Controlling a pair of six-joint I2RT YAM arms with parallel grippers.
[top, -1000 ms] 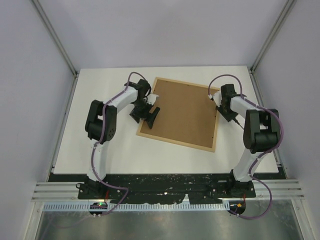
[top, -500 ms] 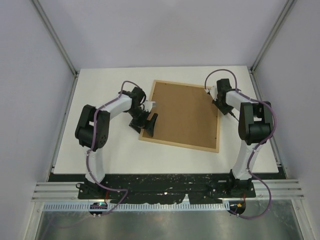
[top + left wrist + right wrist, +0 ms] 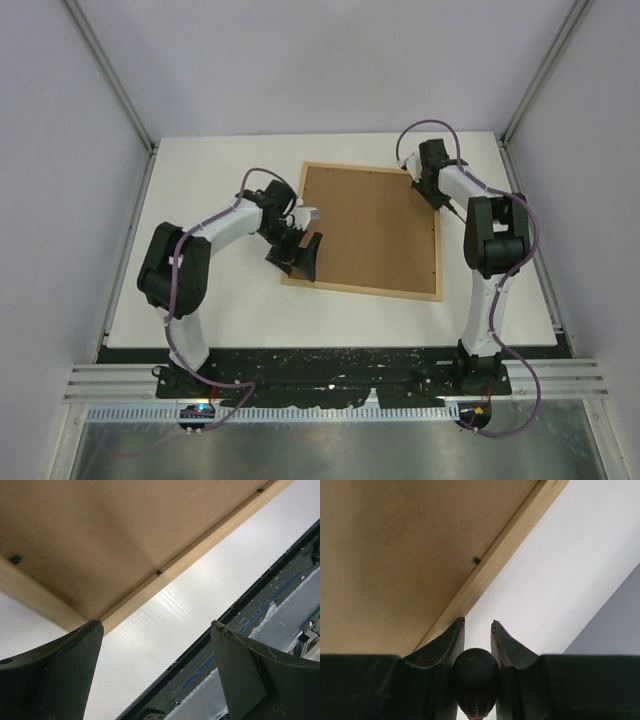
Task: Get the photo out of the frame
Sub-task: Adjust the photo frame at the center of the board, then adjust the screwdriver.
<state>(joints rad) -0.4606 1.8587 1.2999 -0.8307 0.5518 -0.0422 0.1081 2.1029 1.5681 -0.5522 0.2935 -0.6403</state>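
L claw (image 3: 300, 250) (image 3: 156, 626): wide open, empty, poised at lower-left corner of the frame (image 3: 362, 290); in wrist view one finger (image 3: 60, 670) sits just beside that corner, the other out over the table (image 3: 200, 180). R claw (image 3: 418, 176) (image 3: 477, 622): narrow, nearly closed around a dark knob (image 3: 475, 667), tips at the wood rim (image 3: 510, 540) near upper-right corner. Frame lies face down, centre-right on table, brown back (image 3: 370, 225) up. Photo not visible; presumably under the back. Small black tabs (image 3: 158, 572) (image 3: 476, 560) sit along the rim. Progress, my read: early. Back not lifted, nothing out. Left to do: free tabs, lift back, pull photo.
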